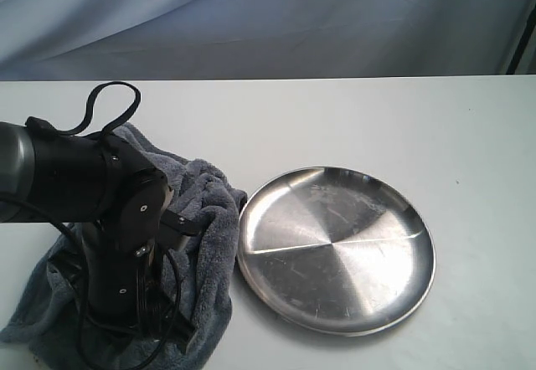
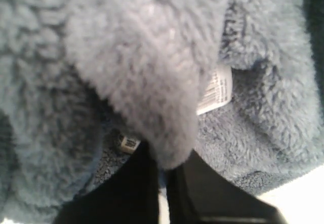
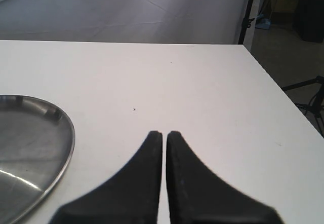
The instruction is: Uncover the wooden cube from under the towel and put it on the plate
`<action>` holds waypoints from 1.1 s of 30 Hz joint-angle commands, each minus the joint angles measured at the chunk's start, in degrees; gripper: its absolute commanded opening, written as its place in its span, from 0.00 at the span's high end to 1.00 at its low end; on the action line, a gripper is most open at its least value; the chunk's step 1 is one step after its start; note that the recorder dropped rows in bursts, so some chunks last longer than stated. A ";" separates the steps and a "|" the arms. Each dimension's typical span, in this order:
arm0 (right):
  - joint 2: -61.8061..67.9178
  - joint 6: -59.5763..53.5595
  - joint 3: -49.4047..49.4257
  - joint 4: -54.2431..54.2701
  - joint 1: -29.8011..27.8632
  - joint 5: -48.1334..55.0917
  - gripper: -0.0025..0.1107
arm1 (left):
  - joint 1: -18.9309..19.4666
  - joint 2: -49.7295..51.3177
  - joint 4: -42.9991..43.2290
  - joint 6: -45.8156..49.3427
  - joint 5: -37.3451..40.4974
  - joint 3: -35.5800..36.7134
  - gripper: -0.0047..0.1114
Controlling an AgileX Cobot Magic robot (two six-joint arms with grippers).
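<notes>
Barely begun: the left end effector (image 2: 163,169) is closed on a fold of the towel (image 1: 205,207), the wooden cube is unseen, and the plate (image 1: 335,249) to its right lies empty.

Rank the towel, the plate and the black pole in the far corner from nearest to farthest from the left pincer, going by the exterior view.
1. towel: on the left, a fold pinched in the left pincer.
2. plate: centre-right, right beside the towel.
3. black pole: upper-right corner, at the back.
</notes>
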 commanded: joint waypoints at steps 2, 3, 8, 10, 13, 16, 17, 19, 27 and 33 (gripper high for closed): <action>-0.37 0.06 0.15 0.03 0.00 -0.05 0.95 | -0.35 0.08 -1.06 -0.52 0.32 -0.26 0.96; -0.37 0.06 0.15 0.03 0.00 -0.05 0.95 | -0.35 0.08 -1.06 -0.52 0.32 -0.26 0.96; -0.37 0.06 0.15 0.03 0.00 -0.05 0.95 | -0.35 0.08 -1.17 -0.52 0.67 -0.26 0.96; -0.37 0.06 0.15 0.03 0.00 -0.05 0.95 | -0.35 0.08 -1.79 -0.52 0.82 -0.26 0.96; -0.37 0.06 0.15 0.03 0.00 -0.05 0.95 | -0.35 0.08 -3.03 -0.12 0.82 -0.26 0.96; -0.37 0.06 0.15 0.03 0.00 -0.05 0.95 | -0.35 0.08 -3.69 0.53 0.82 -0.26 0.96; -0.37 0.06 0.15 0.03 0.00 -0.05 0.95 | -0.35 -0.06 -3.87 1.13 0.72 -0.26 0.96; -0.37 0.06 0.15 0.03 0.00 -0.05 0.95 | -0.35 -1.24 -4.45 1.16 0.26 -0.26 0.96; -0.37 0.06 0.15 0.03 0.00 -0.05 0.95 | -0.35 -9.23 -4.97 1.36 -0.49 -0.26 0.96; -0.37 0.06 0.15 0.03 0.00 -0.05 0.95 | -0.35 -14.20 -5.11 1.36 -3.43 -0.26 0.96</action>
